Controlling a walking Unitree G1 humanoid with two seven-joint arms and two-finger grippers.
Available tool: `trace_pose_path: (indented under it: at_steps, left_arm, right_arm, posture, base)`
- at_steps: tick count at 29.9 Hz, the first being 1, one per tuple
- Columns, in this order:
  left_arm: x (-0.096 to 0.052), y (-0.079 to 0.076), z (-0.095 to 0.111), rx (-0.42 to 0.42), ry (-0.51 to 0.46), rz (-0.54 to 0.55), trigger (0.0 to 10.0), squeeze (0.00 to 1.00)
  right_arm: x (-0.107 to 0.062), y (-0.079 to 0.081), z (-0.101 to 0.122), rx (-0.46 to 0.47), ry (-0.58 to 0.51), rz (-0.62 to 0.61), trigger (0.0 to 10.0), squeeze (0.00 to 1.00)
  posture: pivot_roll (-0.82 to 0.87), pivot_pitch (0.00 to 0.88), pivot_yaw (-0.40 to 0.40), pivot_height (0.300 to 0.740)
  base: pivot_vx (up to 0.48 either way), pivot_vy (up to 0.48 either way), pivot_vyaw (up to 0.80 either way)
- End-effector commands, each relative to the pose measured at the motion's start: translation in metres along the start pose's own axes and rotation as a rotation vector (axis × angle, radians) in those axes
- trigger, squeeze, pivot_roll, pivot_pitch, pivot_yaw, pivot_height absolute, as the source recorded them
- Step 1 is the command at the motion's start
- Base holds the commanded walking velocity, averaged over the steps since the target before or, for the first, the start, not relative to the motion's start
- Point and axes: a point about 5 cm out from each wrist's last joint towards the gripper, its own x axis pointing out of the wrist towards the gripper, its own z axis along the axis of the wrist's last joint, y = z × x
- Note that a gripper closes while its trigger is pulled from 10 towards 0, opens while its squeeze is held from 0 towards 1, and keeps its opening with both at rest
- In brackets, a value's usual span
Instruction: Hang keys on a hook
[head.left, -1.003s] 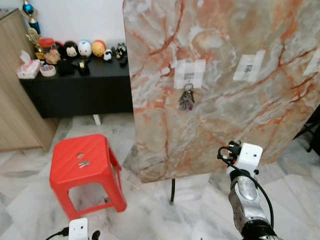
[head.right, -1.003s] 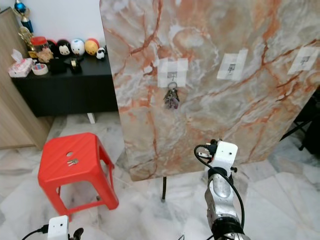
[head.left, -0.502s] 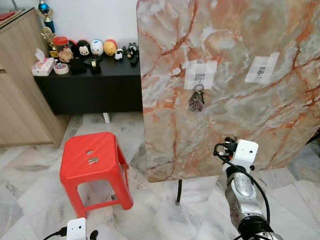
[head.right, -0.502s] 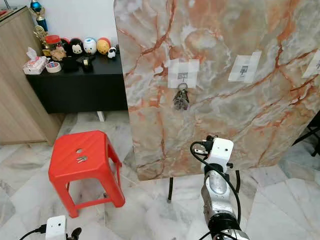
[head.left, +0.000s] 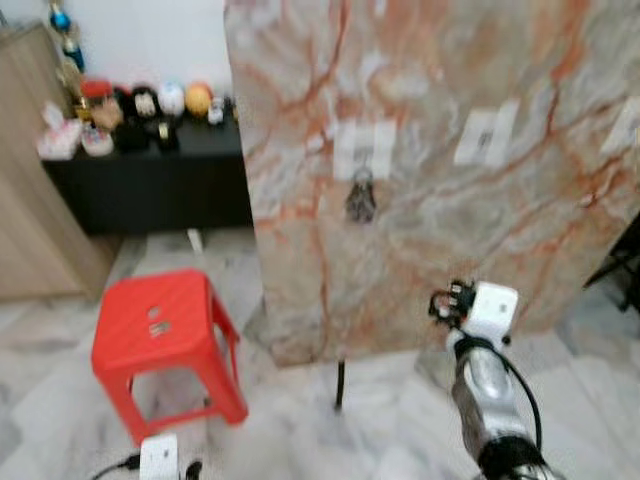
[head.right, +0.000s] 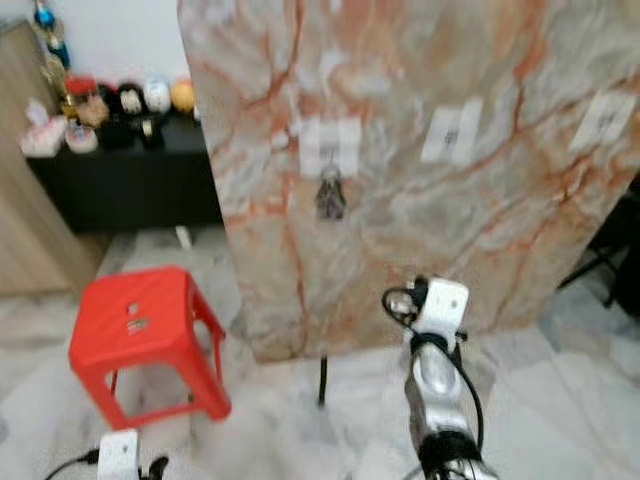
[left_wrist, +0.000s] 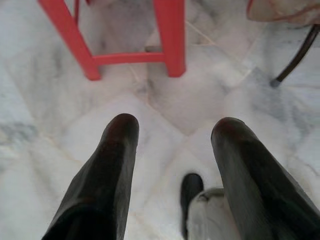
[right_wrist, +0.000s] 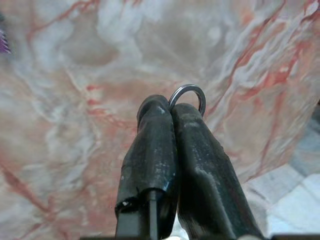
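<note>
The key ring (right_wrist: 189, 95) is pinched between the two black fingers of the right gripper (right_wrist: 172, 112), which are pressed together on it so that only the upper arc of the metal loop sticks out past the tips. I think it is held this way on purpose: the free loop is the part that must slide over a hook. The keys themselves are not visible below the fingers.

The right gripper is raised in front of the lower part of the marble board (head.left: 560, 250), close to its bottom edge and pointing toward its surface. Higher on the board, white taped patches carry small hooks. The left patch (head.left: 363, 148) already has a bunch of keys (head.left: 360, 200) hanging from it, and the next patch (head.left: 485, 135), toward the right edge, looks free, though the picture is blurred. So the hanging is not done yet, and the gripper probably must rise to that free hook.

The left gripper (left_wrist: 172, 150) hangs low over the marble floor (left_wrist: 50, 130) near the legs of the red stool (head.left: 160, 325), with its fingers spread apart and nothing between them. A small object lies on the stool's top, too blurred to identify.
</note>
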Motion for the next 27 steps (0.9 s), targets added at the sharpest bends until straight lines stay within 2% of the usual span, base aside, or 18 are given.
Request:
trace_pose_path:
  at_steps: [1,20,21,27]
  left_arm:
    - [-0.001,0.0,-0.004,0.012,0.017,0.001,10.0,0.0]
    - [-0.001,-0.001,-0.003,-0.006,0.015,-0.006,10.0,0.0]
    - [-0.001,-0.001,-0.003,-0.007,0.013,0.0,10.0,0.0]
    - [-0.001,-0.002,-0.002,-0.008,0.013,0.001,10.0,0.0]
  right_arm:
    - [0.002,0.002,0.003,-0.006,-0.009,0.007,10.0,0.0]
    - [0.003,0.007,0.003,-0.008,-0.009,0.053,10.0,0.0]
    - [0.003,0.011,0.004,-0.005,-0.009,0.087,10.0,0.0]
    - [0.002,0.013,0.004,-0.005,-0.01,0.117,10.0,0.0]
  posture:
    - [0.0,0.0,-0.052,0.74]
    - [-0.01,0.0,-0.053,0.74]
    - [-0.02,0.0,-0.055,0.74]
    - [-0.02,0.0,-0.059,0.74]
  base:
    - [0.0,0.0,0.0]
    - [0.0,0.0,0.0]
    - [0.0,0.0,0.0]
    - [0.0,0.0,0.0]
